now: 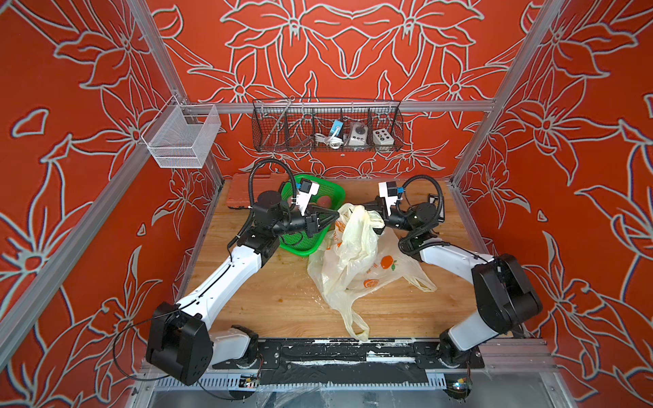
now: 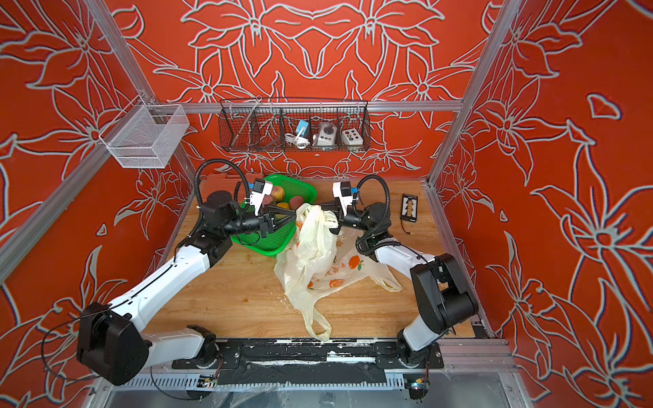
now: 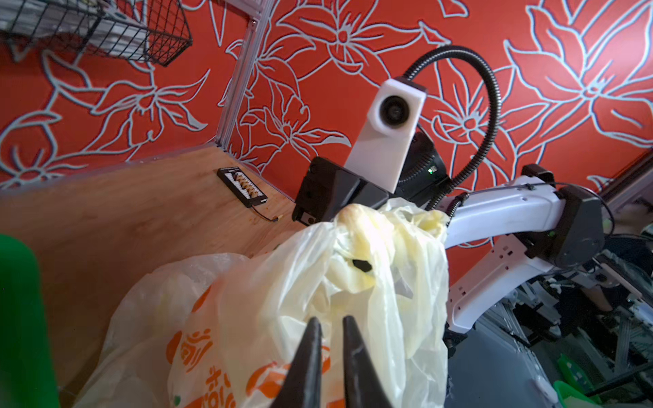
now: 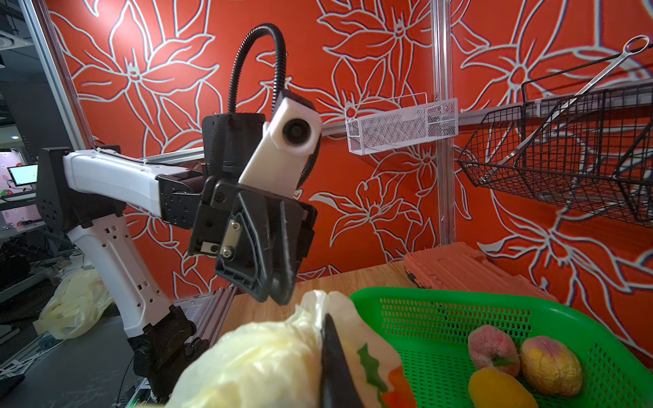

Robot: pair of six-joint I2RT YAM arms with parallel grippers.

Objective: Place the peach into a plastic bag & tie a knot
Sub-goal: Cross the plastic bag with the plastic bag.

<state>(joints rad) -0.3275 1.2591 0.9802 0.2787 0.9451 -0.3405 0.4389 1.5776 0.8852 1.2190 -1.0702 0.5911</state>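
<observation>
You have the plastic bag [image 1: 353, 254] slumped on the bench [image 1: 265, 289], its limp, slippery neck pinched by fingers of the right gripper [image 1: 377, 226], with the left gripper [image 1: 334, 216] narrowed just beside it; seize bunched film only.

plastic bag [image 1: 353, 254]: thin translucent film, crinkled, glossy | table [image 1: 275, 300]: wood, visible grain, satin sheen | green basket [image 1: 304, 250]: perforated plastic, smooth, shiny | wire basket [image 1: 279, 137]: black-coated metal | mesh basket [image 1: 183, 141]: white-coated metal mesh | frame rails [image 1: 445, 106]: brushed metal | arm shells [image 1: 226, 279]: smooth white plastic, slight gloss | left claw [image 3: 330, 325]: matt black plastic
</observation>
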